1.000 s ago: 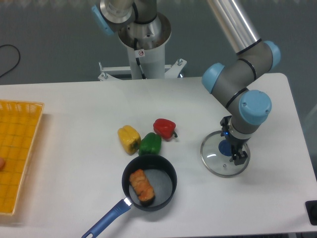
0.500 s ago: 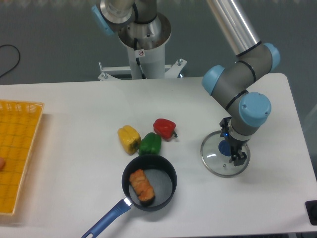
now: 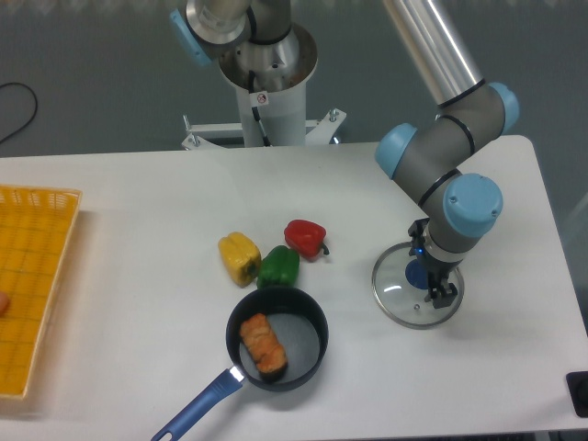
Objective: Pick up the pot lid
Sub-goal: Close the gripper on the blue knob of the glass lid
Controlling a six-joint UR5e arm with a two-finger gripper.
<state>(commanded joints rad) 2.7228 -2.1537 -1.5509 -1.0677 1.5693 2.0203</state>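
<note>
The gripper [image 3: 430, 268] is at the right, reaching down from the upper right over the pot lid [image 3: 395, 299]. The lid is a round, see-through disc lying flat on the table, with a blue knob [image 3: 419, 274] at its middle. The fingers are beside the knob, whose right side is partly covered. Whether they touch it or are closed on it cannot be made out.
A black pan [image 3: 308, 363] with a blue handle holds an orange-brown item [image 3: 263, 345]. Behind it lie green [image 3: 279, 267], yellow [image 3: 239, 257] and red [image 3: 304, 237] peppers. A yellow-orange crate [image 3: 46, 199] stands at the left edge.
The arm above the lid has shifted very slightly. The lid, pan and peppers have stayed in place.
</note>
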